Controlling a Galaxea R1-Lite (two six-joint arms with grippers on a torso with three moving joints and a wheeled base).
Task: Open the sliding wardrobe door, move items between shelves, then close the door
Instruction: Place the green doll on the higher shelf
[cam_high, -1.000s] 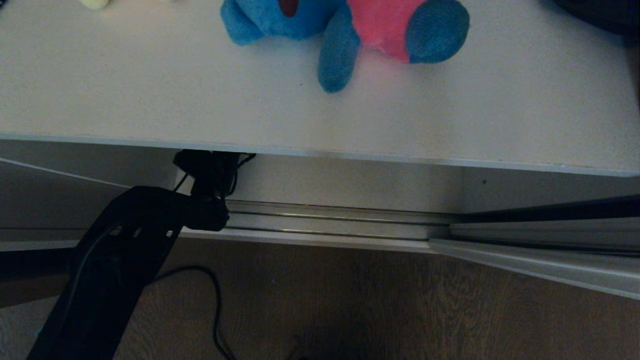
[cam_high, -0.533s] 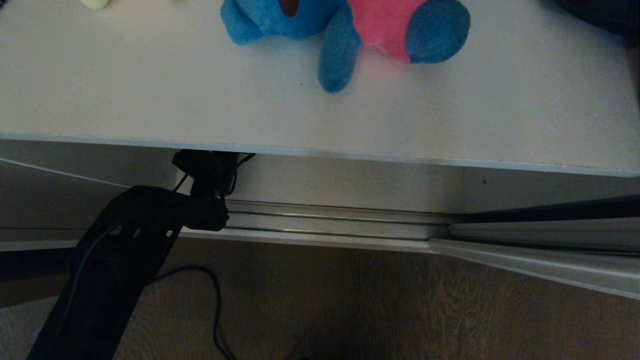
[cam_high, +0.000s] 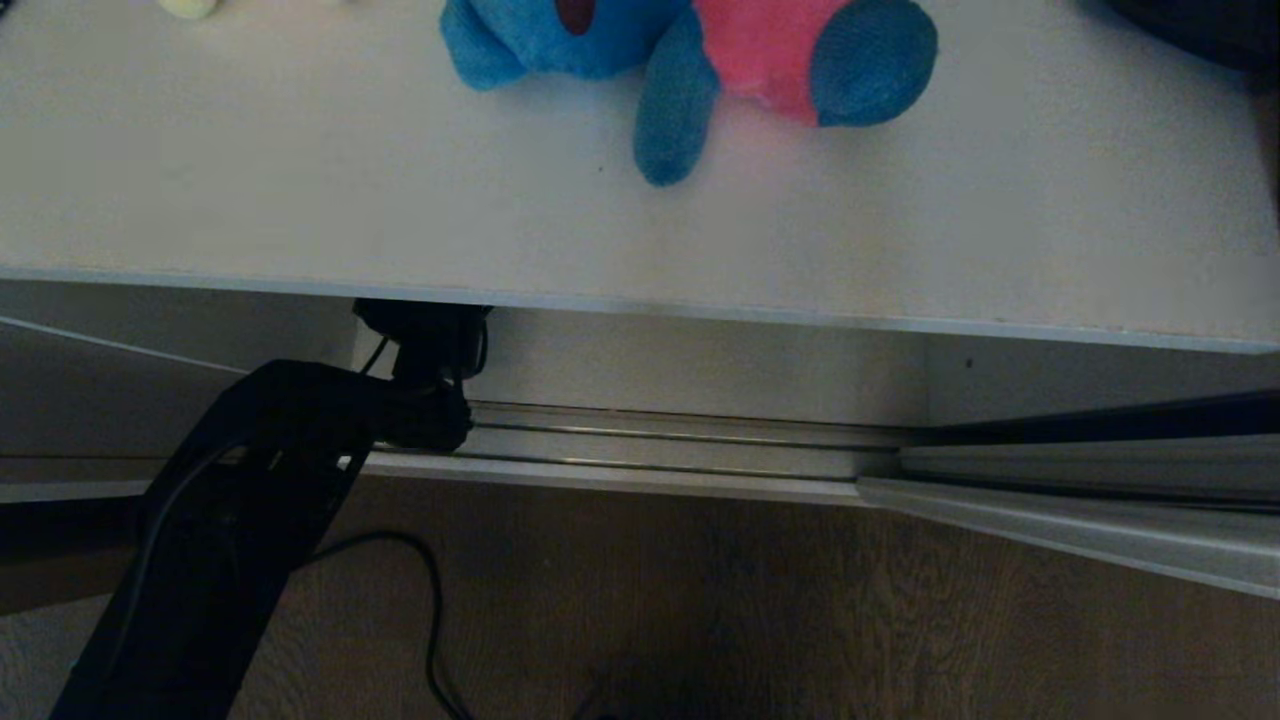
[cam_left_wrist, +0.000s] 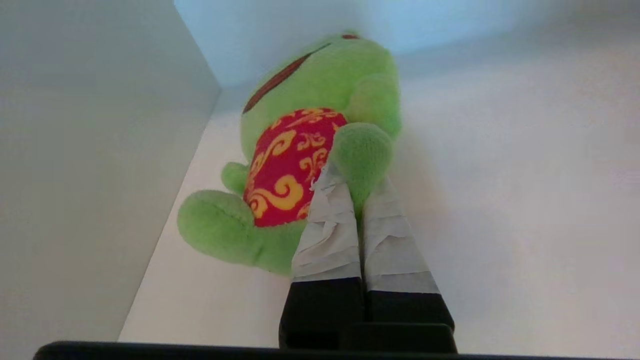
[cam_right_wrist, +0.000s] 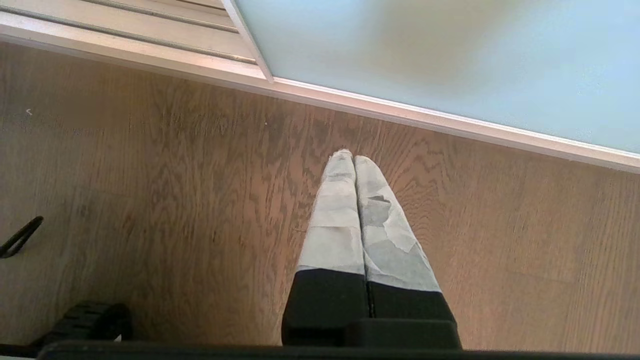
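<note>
Plush toys, counted three: one blue-and-pink toy (cam_high: 700, 50) and one pale yellow toy (cam_high: 188, 7) on the off-white upper shelf (cam_high: 300, 180); one green toy with red-and-gold belly (cam_left_wrist: 300, 150) on the white lower shelf (cam_left_wrist: 500, 200), its limb pinched by the left gripper (cam_left_wrist: 357, 187). Right gripper (cam_right_wrist: 348, 160), one, was closed and empty above the brown wood-grain floor (cam_right_wrist: 150, 200), near the frosted blue-green sliding door (cam_right_wrist: 450, 60).

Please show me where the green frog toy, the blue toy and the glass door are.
frog toy (cam_left_wrist: 295, 170): left wrist view, on its red patterned belly.
blue toy (cam_high: 680, 100): head view, on its blue limb.
glass door (cam_right_wrist: 450, 55): right wrist view, on the frosted pane.
</note>
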